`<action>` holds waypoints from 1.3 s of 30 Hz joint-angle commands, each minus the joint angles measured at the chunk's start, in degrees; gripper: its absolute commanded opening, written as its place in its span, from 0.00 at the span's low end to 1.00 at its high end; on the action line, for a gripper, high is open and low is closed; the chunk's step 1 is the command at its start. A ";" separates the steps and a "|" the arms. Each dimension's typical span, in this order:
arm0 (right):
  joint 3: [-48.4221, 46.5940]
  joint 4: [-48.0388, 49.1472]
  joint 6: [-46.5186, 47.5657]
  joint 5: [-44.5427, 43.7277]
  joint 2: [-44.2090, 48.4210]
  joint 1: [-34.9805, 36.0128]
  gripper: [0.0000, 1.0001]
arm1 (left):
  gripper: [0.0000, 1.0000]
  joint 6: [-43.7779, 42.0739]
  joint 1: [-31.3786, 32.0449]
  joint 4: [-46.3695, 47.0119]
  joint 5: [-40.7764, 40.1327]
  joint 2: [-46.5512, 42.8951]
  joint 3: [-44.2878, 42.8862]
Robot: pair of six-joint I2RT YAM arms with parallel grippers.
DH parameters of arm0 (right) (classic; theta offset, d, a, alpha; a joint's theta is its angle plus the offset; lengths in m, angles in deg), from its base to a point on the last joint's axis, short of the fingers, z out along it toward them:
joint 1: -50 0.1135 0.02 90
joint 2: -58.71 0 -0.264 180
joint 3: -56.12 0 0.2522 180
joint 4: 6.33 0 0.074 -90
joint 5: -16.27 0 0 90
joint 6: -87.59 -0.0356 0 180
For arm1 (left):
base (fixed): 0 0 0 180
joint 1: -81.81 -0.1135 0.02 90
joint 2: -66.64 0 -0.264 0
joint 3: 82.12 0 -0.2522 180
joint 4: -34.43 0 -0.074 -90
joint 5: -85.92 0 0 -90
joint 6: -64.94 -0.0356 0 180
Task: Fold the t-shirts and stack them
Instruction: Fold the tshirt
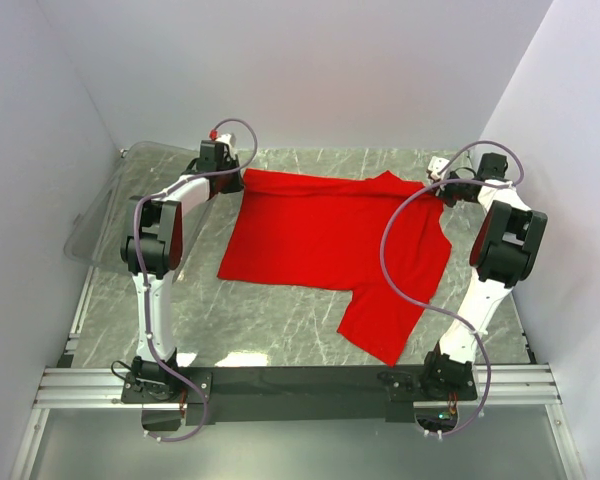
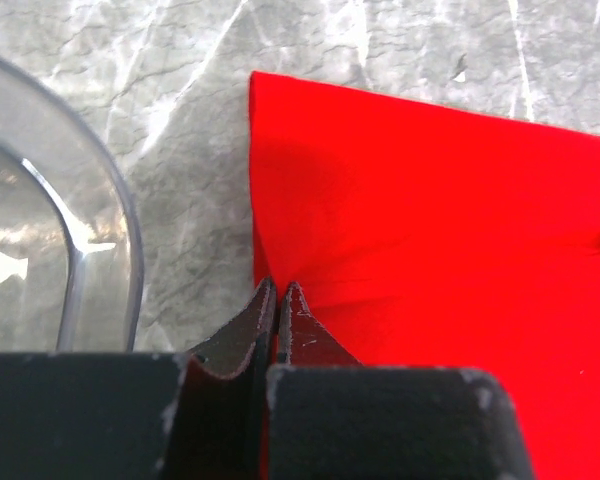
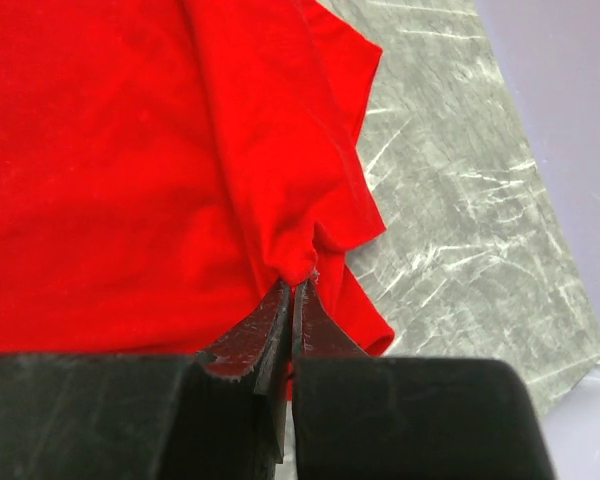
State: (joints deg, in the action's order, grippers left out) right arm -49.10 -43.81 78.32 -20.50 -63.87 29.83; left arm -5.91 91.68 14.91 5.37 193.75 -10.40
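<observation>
1. Clamped on the far-left corner of the t-shirt (image 2: 430, 240) with the left gripper (image 2: 280, 292), jaws nearly together; cloth apparently caught between them, judging by the creases fanning out from the tips.
2. Clamped on the far-right edge with the right gripper (image 3: 294, 288), jaws just as narrow, a small bunch of fabric gathered at the tips.
3. Held at both far corners, probably to keep that edge taut as one straight line, about to be let go where it lies.
4. Spread on the table (image 1: 280, 325) between the two arms, far edge close to the back, left edge just beside the clear bin (image 2: 90, 230) but not touching it.
5. Plain bright red, short-sleeved, no print.
6. Smooth and flat across the left and middle; rumpled on the right, with one part trailing toward the near-right side.
7. Not yet folded into a neat shape, by the look of it.
</observation>
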 commanded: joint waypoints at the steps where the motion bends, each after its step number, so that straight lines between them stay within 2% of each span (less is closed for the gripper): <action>1: 0.32 -0.71 1.71 -0.93 3.58 -0.84 0.01 | 0.01 -0.70 -0.29 -2.14 -3.12 -1.96 -3.38; 5: -0.03 -0.62 2.06 -1.73 3.23 -1.02 0.01 | 0.01 -0.70 -0.29 -3.29 -4.27 -1.08 -5.49; 9: -1.52 -4.74 5.75 -2.34 2.44 -0.93 0.01 | 0.01 -0.79 -0.29 -4.26 -4.44 -0.20 -6.99; 20: -1.00 -7.21 9.98 -5.68 2.35 -0.23 0.03 | 0.04 -0.96 -0.29 -5.31 -3.48 0.68 -7.08; 23: -1.44 -7.65 9.80 -6.12 2.00 -0.14 0.07 | 0.07 -1.05 -0.20 -5.75 -3.30 0.77 -7.17; 30: -1.70 -8.01 9.10 -6.83 2.00 -0.14 0.17 | 0.32 -1.84 -0.20 -7.07 -0.58 0.33 -7.78; 39: -2.32 -5.81 5.41 -7.00 1.91 -0.23 0.18 | 0.40 -2.99 -0.20 -5.66 1.19 -3.27 -4.45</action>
State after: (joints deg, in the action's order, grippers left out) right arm -49.26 -50.89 85.40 -27.52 -63.87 29.85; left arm -7.48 91.66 8.60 5.48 194.82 -15.42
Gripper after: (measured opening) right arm 0.177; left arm 0.390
